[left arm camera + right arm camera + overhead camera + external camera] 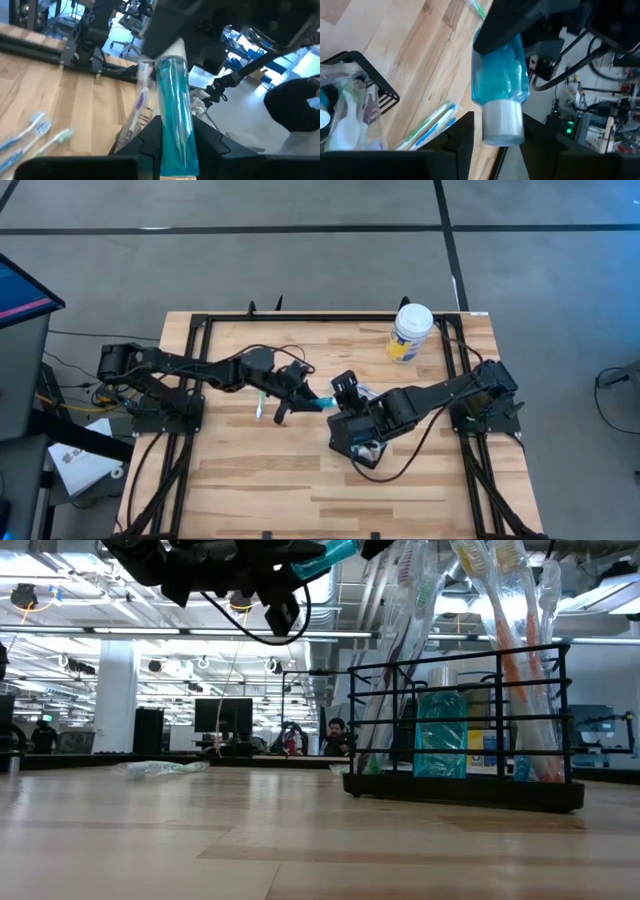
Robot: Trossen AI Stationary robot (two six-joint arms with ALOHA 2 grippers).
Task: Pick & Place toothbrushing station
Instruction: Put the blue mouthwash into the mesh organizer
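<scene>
While the left gripper (300, 390) squeezes a see-through blue tube (175, 112), the right gripper (495, 135) seems open around its white cap (502, 120).

Even, diffuse light falls from overhead, and the worktop (300, 470) looks bright with only faint, soft shadows beneath the arms. In the low view, rows of ceiling lights (150, 635) glare behind the worktop, and its near edge blurs out of focus. In both wrist views the blue tube (175, 115) looms large and soft-edged, and the room behind it is smeared and overexposed.
</scene>
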